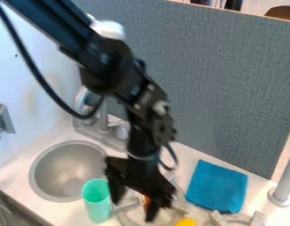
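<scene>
The black gripper [133, 211] hangs over the near part of the counter with its two fingers spread, open. Close to its left finger stands a mint-green cup [98, 207], upright; whether they touch I cannot tell. An orange thing [146, 205] shows partly behind the right finger, over the stove burner. At the bottom edge lies a small yellow thing [185, 222], right of the gripper. A blue folded cloth [217, 186] lies flat farther right.
A round metal sink [67, 170] is at the left, with a grey faucet [104, 115] behind it. Burner grates [229, 219] run along the bottom. A grey post [284, 183] stands at the right, and a grey panel [230, 79] rises behind the counter.
</scene>
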You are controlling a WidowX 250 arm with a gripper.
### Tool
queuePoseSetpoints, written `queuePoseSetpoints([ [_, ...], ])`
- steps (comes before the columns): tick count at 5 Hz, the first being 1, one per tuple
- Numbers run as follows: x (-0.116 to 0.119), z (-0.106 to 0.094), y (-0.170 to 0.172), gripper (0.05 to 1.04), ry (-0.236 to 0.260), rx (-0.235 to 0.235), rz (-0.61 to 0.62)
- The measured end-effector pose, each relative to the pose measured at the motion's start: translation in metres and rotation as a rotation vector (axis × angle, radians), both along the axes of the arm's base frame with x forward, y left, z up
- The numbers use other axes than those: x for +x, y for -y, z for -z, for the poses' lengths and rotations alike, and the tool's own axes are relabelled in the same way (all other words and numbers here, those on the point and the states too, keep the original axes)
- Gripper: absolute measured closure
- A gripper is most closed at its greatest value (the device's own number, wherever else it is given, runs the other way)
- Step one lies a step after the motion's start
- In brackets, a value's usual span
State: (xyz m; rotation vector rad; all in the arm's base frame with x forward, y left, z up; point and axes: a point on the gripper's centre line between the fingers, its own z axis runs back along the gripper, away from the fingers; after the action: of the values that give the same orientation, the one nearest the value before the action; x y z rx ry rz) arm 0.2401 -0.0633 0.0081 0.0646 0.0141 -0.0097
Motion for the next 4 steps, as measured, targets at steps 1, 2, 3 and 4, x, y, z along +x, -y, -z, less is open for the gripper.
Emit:
queuePoseSetpoints([
  [1,-0.002,-0.003,-0.034,0.087,-0.025,0.047,-0.015],
  [2,-0.008,-0.004,-0.061,0.087,-0.024,0.042,-0.045],
  [3,-0.006,0.001,-0.073,0.087,-0.025,0.040,-0.038],
  [4,0.000,0.013,-0.090,0.087,-0.042,0.044,-0.057],
])
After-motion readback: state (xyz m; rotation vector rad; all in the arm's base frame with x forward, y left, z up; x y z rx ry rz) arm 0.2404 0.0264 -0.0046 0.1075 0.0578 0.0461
